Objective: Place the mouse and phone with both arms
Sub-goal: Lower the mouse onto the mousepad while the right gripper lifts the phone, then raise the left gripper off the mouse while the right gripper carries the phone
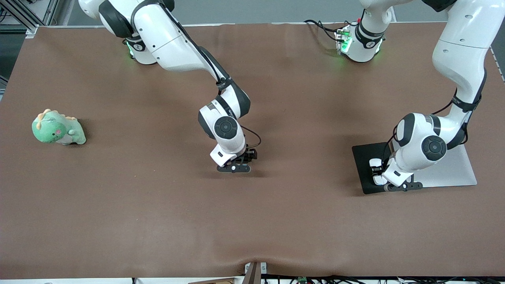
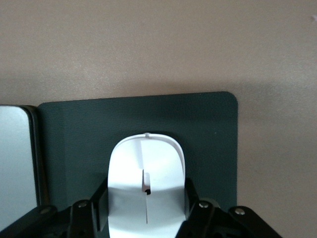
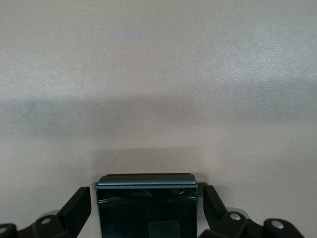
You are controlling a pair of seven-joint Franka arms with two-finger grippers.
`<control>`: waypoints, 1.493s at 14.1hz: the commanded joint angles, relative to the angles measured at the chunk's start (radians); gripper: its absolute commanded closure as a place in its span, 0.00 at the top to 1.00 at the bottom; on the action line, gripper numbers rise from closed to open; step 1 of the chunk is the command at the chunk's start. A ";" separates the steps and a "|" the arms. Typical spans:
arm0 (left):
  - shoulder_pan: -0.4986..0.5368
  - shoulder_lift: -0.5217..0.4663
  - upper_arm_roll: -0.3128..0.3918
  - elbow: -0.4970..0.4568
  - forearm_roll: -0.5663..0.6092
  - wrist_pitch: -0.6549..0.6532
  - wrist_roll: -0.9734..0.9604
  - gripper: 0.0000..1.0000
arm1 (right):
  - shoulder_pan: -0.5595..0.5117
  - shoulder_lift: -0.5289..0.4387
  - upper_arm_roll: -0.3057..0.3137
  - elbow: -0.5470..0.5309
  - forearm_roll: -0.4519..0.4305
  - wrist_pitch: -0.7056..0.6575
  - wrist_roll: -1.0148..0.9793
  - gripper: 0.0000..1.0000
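Brown cloth covers the whole bench. Toward the left arm's end lies a dark mouse pad, touching a silver laptop. The left pincer hangs low over that pad, clenched on the white mouse. At mid-bench the right pincer is down at the cloth with its fingers spread wide either side of the black phone; I cannot tell whether they touch it. A green plush dinosaur sits well apart, toward the right arm's end.
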 commanded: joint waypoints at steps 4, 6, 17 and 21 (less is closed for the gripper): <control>0.007 0.002 -0.005 -0.003 0.029 0.018 -0.018 0.41 | 0.000 0.013 -0.004 0.027 0.001 -0.001 0.027 0.00; 0.007 0.000 -0.005 -0.003 0.029 0.018 -0.018 0.41 | -0.023 -0.013 -0.006 0.014 0.004 -0.013 0.018 0.00; 0.009 0.002 -0.005 0.006 0.032 0.015 -0.017 1.00 | -0.357 -0.470 0.003 -0.429 0.009 -0.058 -0.330 0.00; 0.001 -0.079 -0.016 0.008 0.033 0.000 -0.012 1.00 | -0.531 -0.558 0.005 -0.555 0.009 -0.061 -0.530 0.00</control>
